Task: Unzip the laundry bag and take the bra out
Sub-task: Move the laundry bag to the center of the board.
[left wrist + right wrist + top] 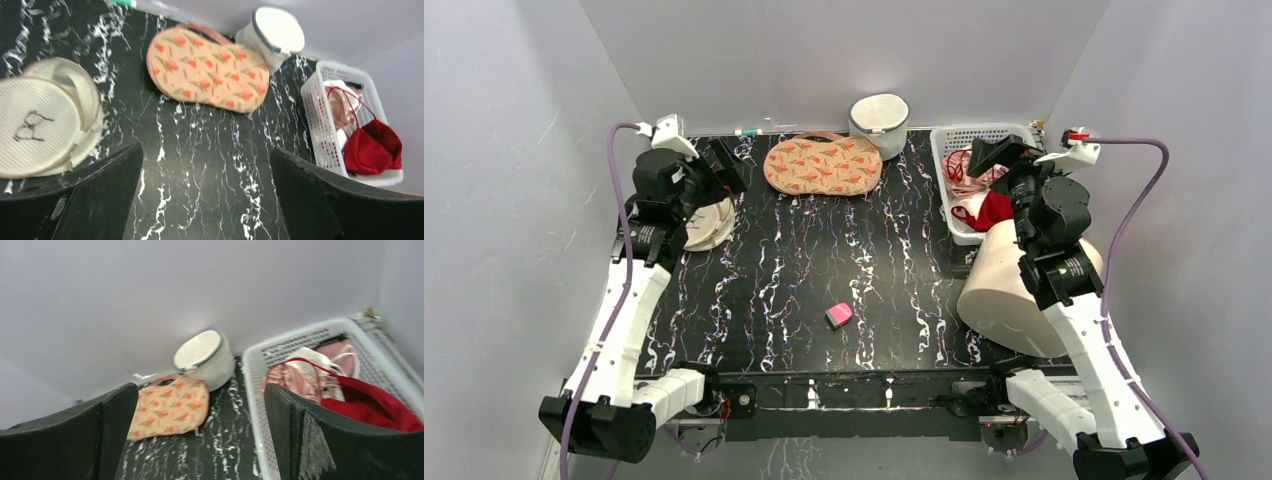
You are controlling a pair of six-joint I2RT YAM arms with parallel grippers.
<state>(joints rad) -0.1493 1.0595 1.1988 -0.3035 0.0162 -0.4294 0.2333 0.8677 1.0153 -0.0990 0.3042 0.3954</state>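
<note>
Fingers point(95, 190) of left gripper point(205, 160) and right gripper point(200, 395) were splayed, holding nothing | laundry bag point(823, 165) lay flat, closed, near table point(794, 270) far edge | mesh cylinder point(880, 124) stood just right of bag | basket point(944, 190) farther right | bare tabletop lay nearward of bag

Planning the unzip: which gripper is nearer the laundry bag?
Left. The left gripper hovers just left of the laundry bag; the right gripper is farther, over the basket to its right.

The top camera looks down from above the near edge over the whole table point(804, 260). Both wrist cameras, raised at either side, face the far edge, sharing the laundry bag point(207, 70) and basket point(315, 115).
</note>
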